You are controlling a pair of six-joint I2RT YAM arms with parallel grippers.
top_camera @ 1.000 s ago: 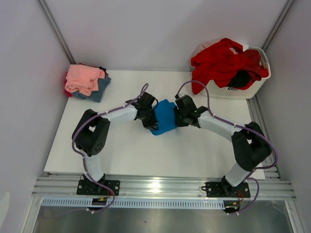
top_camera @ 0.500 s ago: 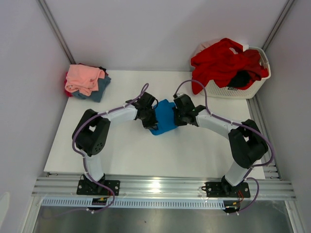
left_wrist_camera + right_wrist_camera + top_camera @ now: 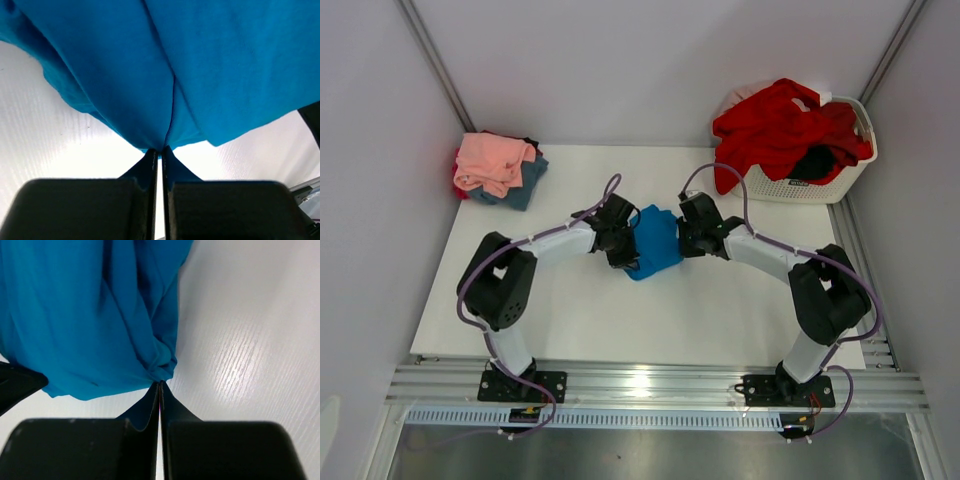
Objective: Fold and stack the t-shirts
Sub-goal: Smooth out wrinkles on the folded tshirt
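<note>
One basket (image 3: 790,187): white slatted plastic, stood at the far right corner of the desk (image 3: 700,320).
Basket contents: a red t-shirt (image 3: 770,125) was heaped over the rim and spilling down the left side; a black t-shirt (image 3: 812,162) lay partly under it.
Stack (image 3: 500,170): sat at the far left corner, with a salmon pink t-shirt (image 3: 492,160) on top and a slate blue t-shirt (image 3: 523,185) beneath; lower layers were too hidden to list.
Bright blue t-shirt (image 3: 655,240): was bunched at mid-desk, between the two hands.
Left hand (image 3: 161,149): fingers were closed to a hairline gap, with a fold of the blue cloth pinched at the tips.
Right hand (image 3: 160,384): fingers were pressed together and gripped a gathered corner of the same t-shirt.
Lift: whether the cloth rested on the desk could not be told.
</note>
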